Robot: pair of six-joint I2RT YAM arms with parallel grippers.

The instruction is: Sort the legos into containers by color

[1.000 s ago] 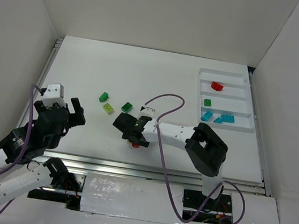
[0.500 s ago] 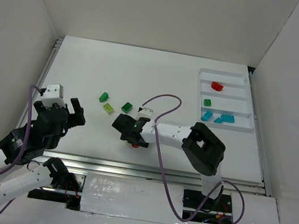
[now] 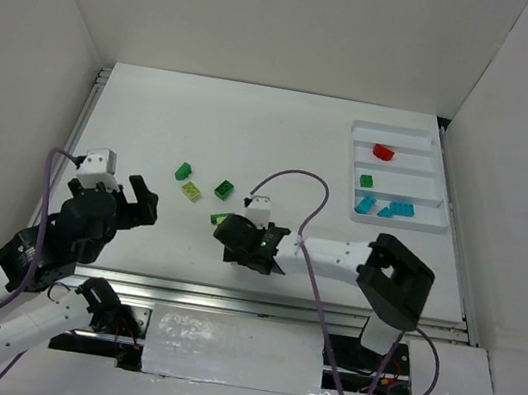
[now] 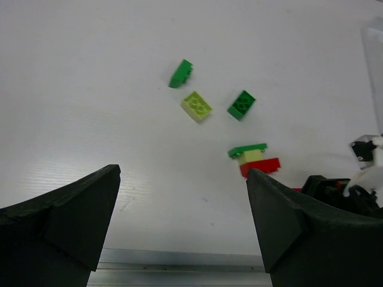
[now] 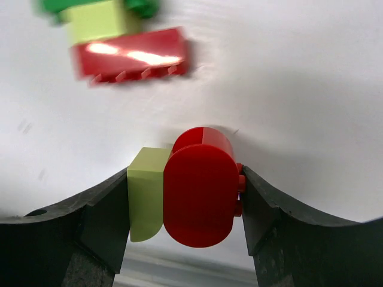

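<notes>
My right gripper (image 3: pixel 232 243) is shut on a red rounded lego joined to a pale yellow-green one (image 5: pixel 200 194), low over the table. A stack of green, yellow-green and red legos (image 5: pixel 119 42) lies just ahead of it and also shows in the left wrist view (image 4: pixel 254 160). Two green legos (image 3: pixel 183 171) (image 3: pixel 224 189) and a yellow-green one (image 3: pixel 192 192) lie loose at mid-table. My left gripper (image 3: pixel 136 202) is open and empty, left of them. The white tray (image 3: pixel 439 181) at the back right holds a red lego (image 3: pixel 384 153), a green one (image 3: pixel 366 181) and cyan ones (image 3: pixel 402 210) in separate compartments.
White walls close in the table on three sides. A metal rail (image 3: pixel 256 303) runs along the near edge. The purple cable (image 3: pixel 293 177) of my right arm loops over the table behind its gripper.
My right arm has swung its elbow to the right and its gripper has turned, still shut on the red and yellow-green pair. The stack now shows beside it. My left gripper has edged slightly to the right.
</notes>
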